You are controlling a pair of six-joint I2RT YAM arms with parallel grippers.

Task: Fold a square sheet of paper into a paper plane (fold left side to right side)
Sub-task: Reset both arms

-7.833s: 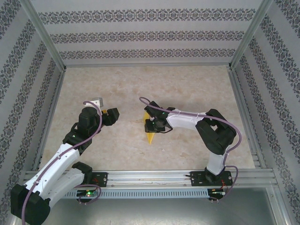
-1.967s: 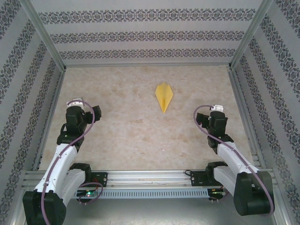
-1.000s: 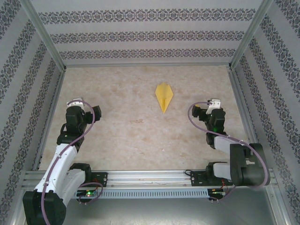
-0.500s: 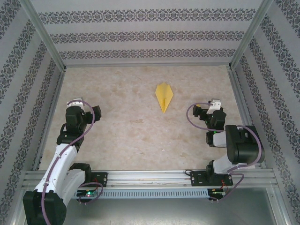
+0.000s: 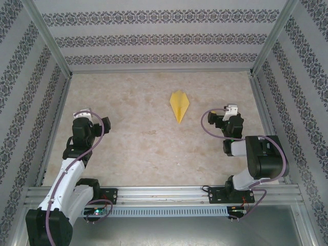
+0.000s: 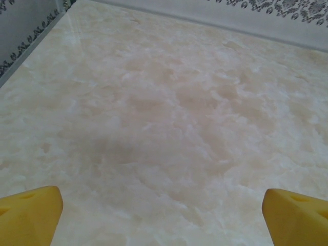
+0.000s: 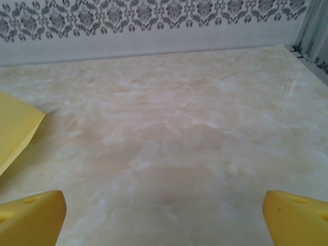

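The yellow paper plane (image 5: 179, 105) lies flat on the marble table, a pointed dart with a centre crease and its tip toward me. One corner of the paper plane (image 7: 15, 128) shows at the left edge of the right wrist view. My left gripper (image 5: 95, 123) hovers at the table's left, far from the plane. It stands open, and between its yellow fingertips (image 6: 31, 215) there is only bare table. My right gripper (image 5: 225, 120) sits to the right of the plane, apart from it. It is open too, with nothing between its fingertips (image 7: 297, 218).
The beige marble table (image 5: 138, 148) is fenced by patterned walls and metal posts (image 5: 269, 41) on three sides. A metal rail (image 5: 164, 193) carrying both arm bases runs along the near edge.
The right arm has folded back over its base, and its gripper has moved far to the right, away from the plane. The plane, let go by the right gripper, now lies further back, and the left gripper has moved to the left.
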